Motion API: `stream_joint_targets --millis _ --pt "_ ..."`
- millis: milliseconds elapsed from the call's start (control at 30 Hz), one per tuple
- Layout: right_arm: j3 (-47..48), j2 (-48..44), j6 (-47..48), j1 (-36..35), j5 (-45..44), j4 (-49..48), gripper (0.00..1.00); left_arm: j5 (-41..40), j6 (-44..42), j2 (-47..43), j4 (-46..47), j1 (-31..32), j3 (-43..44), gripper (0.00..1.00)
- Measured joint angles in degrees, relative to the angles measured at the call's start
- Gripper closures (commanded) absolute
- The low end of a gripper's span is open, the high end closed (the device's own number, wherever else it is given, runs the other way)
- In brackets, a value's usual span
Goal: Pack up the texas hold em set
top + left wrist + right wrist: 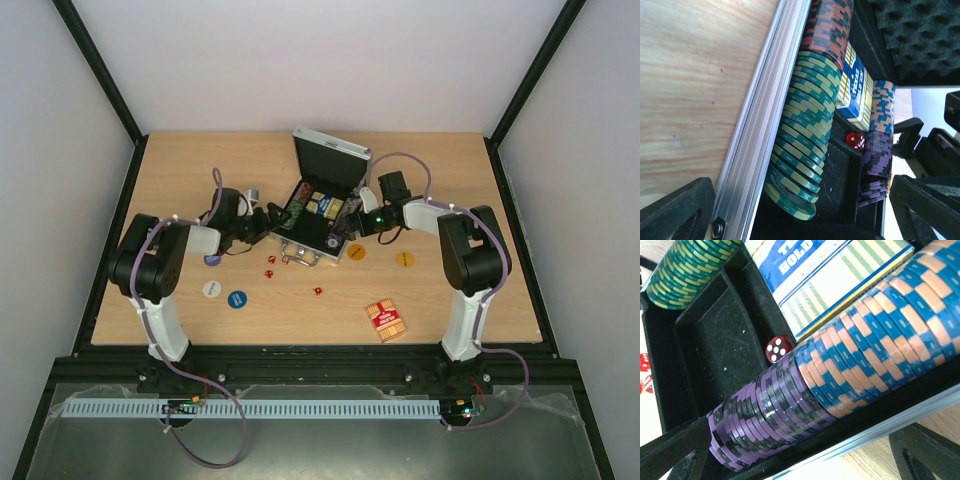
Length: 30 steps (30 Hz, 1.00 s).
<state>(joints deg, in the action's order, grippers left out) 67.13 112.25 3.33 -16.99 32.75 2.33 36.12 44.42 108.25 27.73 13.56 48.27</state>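
Both wide and empty, our left gripper [272, 220] and right gripper [364, 224] flank the case [328, 158], presumably to steady it.

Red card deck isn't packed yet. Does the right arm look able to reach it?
Probably yes: the card deck lies alone near that arm's base, and the right gripper is open.

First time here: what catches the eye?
An open silver case sits mid-table, with the left gripper and right gripper open at either side. Inside, green chips, purple chips and blue-orange chips flank a blue deck and a red die. Loose discs, dice and a red deck lie scattered nearby.
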Motion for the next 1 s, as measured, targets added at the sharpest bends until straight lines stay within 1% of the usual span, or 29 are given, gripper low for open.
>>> stream_joint_targets --millis 233,467,600,1000 --pt "1.18 0.07 0.59 0.17 -0.94 2.25 0.01 -2.05 -0.33 -3.06 -0.17 2.51 -3.41 0.02" --pt "6.97 3.23 0.48 0.74 -1.29 6.86 0.01 -2.86 -0.37 -3.61 0.28 4.11 -4.37 0.02" --pt "9.33 4.83 0.50 0.96 -1.51 7.13 0.01 -3.23 -0.26 -4.37 1.29 5.16 -5.75 0.02" --pt "10.16 5.25 0.52 1.01 -2.16 7.13 0.02 -3.56 1.95 -5.77 3.58 6.32 -8.33 0.02"
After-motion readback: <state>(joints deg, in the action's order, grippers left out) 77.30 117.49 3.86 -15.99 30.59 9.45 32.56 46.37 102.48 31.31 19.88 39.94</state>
